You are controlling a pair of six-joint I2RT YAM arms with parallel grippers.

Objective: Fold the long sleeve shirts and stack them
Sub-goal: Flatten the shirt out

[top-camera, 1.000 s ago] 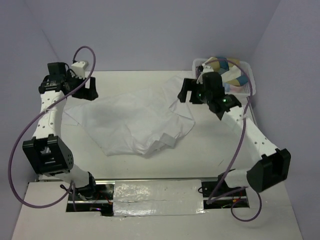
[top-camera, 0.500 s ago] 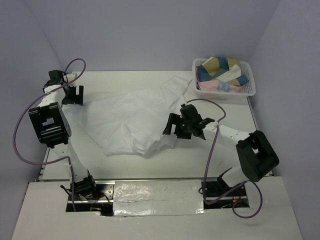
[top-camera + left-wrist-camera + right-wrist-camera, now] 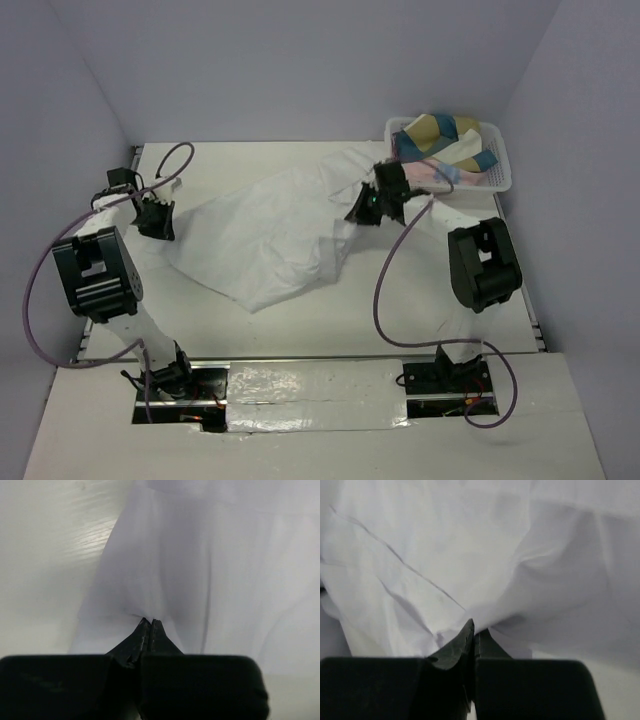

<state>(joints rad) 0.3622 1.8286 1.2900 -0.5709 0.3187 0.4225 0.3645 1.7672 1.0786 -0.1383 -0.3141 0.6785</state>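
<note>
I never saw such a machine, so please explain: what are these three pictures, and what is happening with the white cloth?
These are two robot arms bolted to a table. The wide picture looks down from above and behind them; the two close ones come from a camera on each wrist. A white shirt lies crumpled on the table. The left fingers and the right fingers are each closed on its cloth, on opposite sides. A white basket of coloured cloths stands far right.

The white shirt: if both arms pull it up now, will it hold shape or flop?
Probably floppy: the white shirt creases and puckers wherever it is pinched. Likely light, since the left gripper and right gripper each hold it by a fingertip pinch. Such thin pinches could slip.
</note>
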